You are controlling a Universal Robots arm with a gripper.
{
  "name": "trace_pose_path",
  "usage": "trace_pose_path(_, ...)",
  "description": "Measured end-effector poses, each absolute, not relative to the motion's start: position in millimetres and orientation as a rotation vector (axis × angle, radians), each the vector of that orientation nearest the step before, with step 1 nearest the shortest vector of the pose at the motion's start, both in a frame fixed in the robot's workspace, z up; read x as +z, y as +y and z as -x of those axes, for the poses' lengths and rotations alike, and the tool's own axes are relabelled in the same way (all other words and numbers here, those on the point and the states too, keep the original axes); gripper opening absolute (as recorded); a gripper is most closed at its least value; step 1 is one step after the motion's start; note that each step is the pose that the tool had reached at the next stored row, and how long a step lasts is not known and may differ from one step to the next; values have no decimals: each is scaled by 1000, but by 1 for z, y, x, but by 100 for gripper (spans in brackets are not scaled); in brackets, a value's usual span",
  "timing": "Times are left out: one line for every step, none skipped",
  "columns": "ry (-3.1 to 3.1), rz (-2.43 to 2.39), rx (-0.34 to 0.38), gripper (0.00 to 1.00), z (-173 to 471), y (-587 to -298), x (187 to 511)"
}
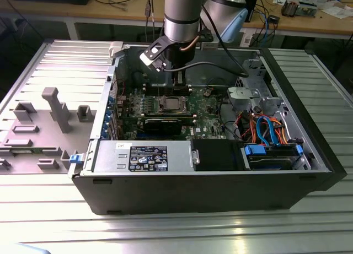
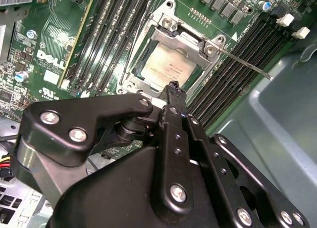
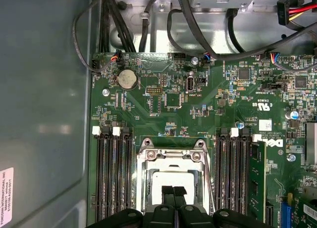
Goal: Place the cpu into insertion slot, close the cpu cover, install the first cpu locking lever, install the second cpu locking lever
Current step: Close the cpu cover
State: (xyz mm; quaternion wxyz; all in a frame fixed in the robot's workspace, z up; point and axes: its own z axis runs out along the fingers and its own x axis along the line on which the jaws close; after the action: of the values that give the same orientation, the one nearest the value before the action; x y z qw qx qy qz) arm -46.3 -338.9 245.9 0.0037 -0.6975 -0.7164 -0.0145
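One open computer case (image 1: pixel 182 182) is lying flat, its green motherboard (image 3: pixel 198 114) showing. One gripper (image 3: pixel 173 192) is hovering just over the insertion slot (image 3: pixel 145 151), fingers pressed together and holding nothing. One cpu cover (image 2: pixel 190 42) is lying flat over the seated cpu (image 2: pixel 166 69). One thin locking lever (image 2: pixel 247 66) is standing up.

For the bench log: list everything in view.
computer case: one, black, open on the metal table
circuit board: one, green, inside the case
insertion slot: one, silver-rimmed, mid-board
cpu: one, pale metal, seated in the slot
cpu cover: one, silvery, lying over the cpu
lever: one, silvery, jutting from the slot's corner
memory slots: several, black, flanking the slot
power supply: one, grey, case front
cables: several, orange and blue, inside the case
fixture: one, grey, exterior view's left of case
arm: one, grey, above the board
gripper: one, black, shut, over the slot
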Motion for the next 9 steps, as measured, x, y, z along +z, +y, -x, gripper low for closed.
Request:
trace_pose_path(-2245, 2186, -46, 11, 46, -339, 246)
trace_pose_path(-2246, 2186, -46, 11, 46, -339, 246)
trace_pose_path(-2246, 2186, -46, 11, 46, -339, 246)
trace_pose_path(-2246, 2186, -46, 11, 46, -339, 246)
trace_pose_path(-2246, 2186, -46, 11, 46, -339, 246)
trace_pose_path(-2246, 2186, -45, 11, 46, -339, 246)
trace_pose_path(-2246, 2186, -45, 11, 46, -339, 246)
trace_pose_path(-2246, 2185, -46, 11, 46, -339, 245)
trace_pose_path(-2246, 2186, -46, 11, 47, -339, 245)
